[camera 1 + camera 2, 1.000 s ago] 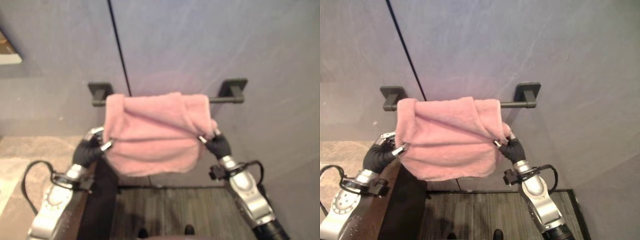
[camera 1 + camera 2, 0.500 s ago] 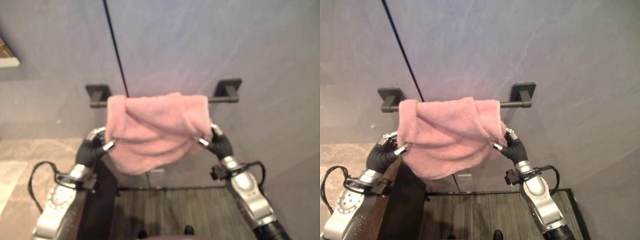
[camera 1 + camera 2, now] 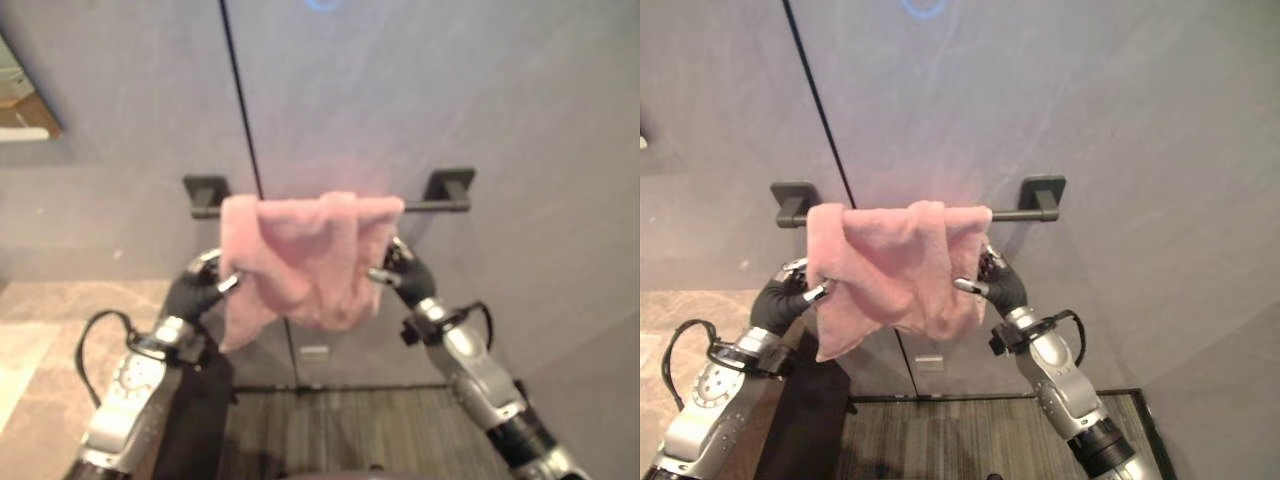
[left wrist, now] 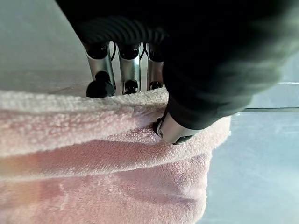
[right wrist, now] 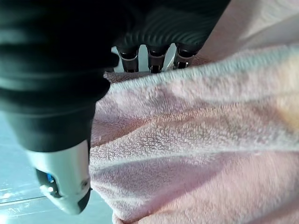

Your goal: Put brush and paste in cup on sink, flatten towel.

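A pink towel [image 3: 310,265] hangs bunched and creased over a black wall bar [image 3: 430,206]. My left hand [image 3: 195,290] is at the towel's left edge. In the left wrist view its thumb [image 4: 175,133] presses into the front of the cloth [image 4: 93,177] with the fingers [image 4: 100,77] behind the fold, so it is shut on the towel. My right hand [image 3: 1002,288] is open around the towel's right edge. Its fingers [image 5: 156,53] go behind the cloth [image 5: 187,140], and its thumb [image 5: 65,182] is at the front.
The bar is fixed to a grey wall with a black vertical seam [image 3: 240,100]. A stone counter [image 3: 40,340] lies at the lower left, over a dark cabinet side [image 3: 200,420]. Below is dark planked floor [image 3: 380,430]. A small white plate [image 3: 313,353] sits low on the wall.
Both hands have risen and come closer together, the left still holding the towel, the right now open. The towel has gone from spread wide to narrow and bunched. The camera has tilted up a little.
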Motion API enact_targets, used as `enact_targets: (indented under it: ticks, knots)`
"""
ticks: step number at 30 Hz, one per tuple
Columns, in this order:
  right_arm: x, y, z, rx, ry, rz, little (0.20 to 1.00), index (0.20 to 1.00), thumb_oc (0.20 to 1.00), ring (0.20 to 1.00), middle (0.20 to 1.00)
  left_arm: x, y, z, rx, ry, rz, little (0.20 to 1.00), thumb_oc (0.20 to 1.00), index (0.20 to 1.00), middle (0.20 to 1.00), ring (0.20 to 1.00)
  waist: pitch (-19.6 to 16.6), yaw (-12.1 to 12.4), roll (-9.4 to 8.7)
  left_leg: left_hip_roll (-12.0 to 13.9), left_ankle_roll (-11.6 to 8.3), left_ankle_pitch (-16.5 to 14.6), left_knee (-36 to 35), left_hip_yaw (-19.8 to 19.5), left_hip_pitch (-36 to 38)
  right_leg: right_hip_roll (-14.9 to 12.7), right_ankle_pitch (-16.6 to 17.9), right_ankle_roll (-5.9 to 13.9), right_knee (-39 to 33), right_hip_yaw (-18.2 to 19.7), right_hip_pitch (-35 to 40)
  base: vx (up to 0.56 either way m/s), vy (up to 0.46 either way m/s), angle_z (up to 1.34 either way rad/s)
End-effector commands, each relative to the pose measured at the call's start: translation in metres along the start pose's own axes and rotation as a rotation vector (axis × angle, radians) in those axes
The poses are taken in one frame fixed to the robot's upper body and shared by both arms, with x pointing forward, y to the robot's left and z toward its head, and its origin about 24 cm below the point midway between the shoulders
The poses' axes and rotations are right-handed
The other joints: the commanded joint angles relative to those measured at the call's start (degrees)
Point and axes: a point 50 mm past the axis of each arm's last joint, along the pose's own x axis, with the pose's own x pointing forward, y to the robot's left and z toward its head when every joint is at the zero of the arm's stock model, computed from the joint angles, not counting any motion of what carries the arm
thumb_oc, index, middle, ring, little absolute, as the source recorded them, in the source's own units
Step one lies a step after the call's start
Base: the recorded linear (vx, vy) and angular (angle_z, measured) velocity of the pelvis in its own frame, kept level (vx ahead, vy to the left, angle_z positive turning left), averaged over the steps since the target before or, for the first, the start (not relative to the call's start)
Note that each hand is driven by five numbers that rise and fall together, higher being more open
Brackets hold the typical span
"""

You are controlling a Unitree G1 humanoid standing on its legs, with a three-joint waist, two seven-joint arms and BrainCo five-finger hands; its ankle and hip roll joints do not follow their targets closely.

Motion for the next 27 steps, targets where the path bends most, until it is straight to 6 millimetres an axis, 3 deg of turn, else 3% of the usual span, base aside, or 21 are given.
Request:
enact_targets:
  ticks: [1, 8, 9, 11, 12, 20, 23, 27]
  knots:
    - [0.028, 0.013, 0.032, 0.004, -0.156, 0.087, 1.000, 1.000, 1.000, 1.000, 1.000, 0.022, 0.004, 0.025, 0.034, -0.120, -0.039, 0.200, 0.200, 0.200, 0.200, 0.200, 0.6, 1.3, -1.40, -0.3, 2.90, -6.9, 0.8, -2.1, 3.0, -3.7, -2.9, 3.01, 0.3, -4.7, 3.7, 0.00, 0.000, 0.00]
    - [0.039, 0.021, 0.030, 0.005, -0.133, 0.129, 1.000, 1.000, 1.000, 1.000, 1.000, 0.023, 0.001, 0.025, 0.031, -0.113, -0.062, 0.200, 0.200, 0.200, 0.200, 0.200, 1.0, 2.0, -1.86, -0.3, 2.90, -6.8, 0.8, -2.4, 2.6, -3.7, -2.8, 3.03, 0.3, -4.9, 3.6, 0.00, 0.000, 0.00]
    - [0.041, 0.021, 0.031, -0.004, -0.132, 0.132, 0.624, 0.624, 0.624, 0.624, 0.624, 0.023, 0.001, 0.025, 0.031, -0.108, -0.066, 0.200, 0.200, 0.200, 0.200, 0.200, 1.1, 2.0, -1.96, -0.3, 2.91, -6.8, 0.8, -2.4, 2.5, -3.7, -2.7, 3.05, 0.3, -5.0, 3.5, 0.00, 0.000, 0.00]
    - [0.043, 0.022, 0.033, -0.017, -0.132, 0.139, 0.460, 0.460, 0.460, 0.460, 0.460, 0.024, 0.000, 0.025, 0.030, -0.109, -0.069, 0.200, 0.200, 0.200, 0.200, 0.200, 1.1, 2.1, -1.99, -0.4, 2.94, -6.8, 0.8, -2.5, 2.4, -3.7, -2.7, 3.08, 0.3, -5.0, 3.5, 0.00, 0.000, 0.00]
    - [0.045, 0.023, 0.035, -0.013, -0.142, 0.137, 0.200, 0.200, 0.200, 0.200, 0.200, 0.024, 0.000, 0.025, 0.029, -0.111, -0.074, 0.200, 0.200, 0.200, 0.200, 0.200, 1.3, 2.3, -2.10, -0.5, 3.00, -6.7, 0.8, -2.6, 2.2, -3.7, -2.6, 3.16, 0.3, -5.1, 3.3, 0.00, 0.000, 0.00]
    - [0.038, 0.016, 0.043, -0.042, -0.181, 0.106, 0.200, 0.200, 0.200, 0.200, 0.200, 0.021, 0.005, 0.031, 0.044, -0.123, -0.065, 0.200, 0.200, 0.200, 0.200, 0.200, 1.5, 2.4, -2.65, -0.7, 3.16, -6.7, 0.8, -3.0, 1.6, -3.9, -2.5, 3.29, 0.3, -5.6, 3.2, 0.01, 0.010, 0.02]
    - [0.020, -0.004, 0.054, -0.136, -0.222, 0.023, 0.200, 0.200, 0.200, 0.200, 0.200, 0.013, 0.016, 0.044, 0.119, -0.155, -0.029, 0.200, 0.200, 0.200, 0.200, 0.200, 1.7, 2.3, -2.82, -0.8, 3.28, -6.9, 0.8, -3.3, 1.6, -4.0, -2.5, 3.40, 0.3, -5.9, 3.4, 0.02, 0.026, 0.04]
    - [0.007, -0.019, 0.053, -0.203, -0.220, -0.072, 0.200, 0.200, 0.200, 0.200, 0.200, 0.009, 0.016, 0.033, 0.118, -0.107, -0.031, 0.200, 0.200, 0.200, 0.200, 0.200, 1.7, 1.8, -2.77, -0.8, 3.38, -7.0, 0.8, -3.3, 1.7, -4.0, -2.4, 3.47, 0.3, -6.0, 3.5, 0.02, 0.020, 0.06]
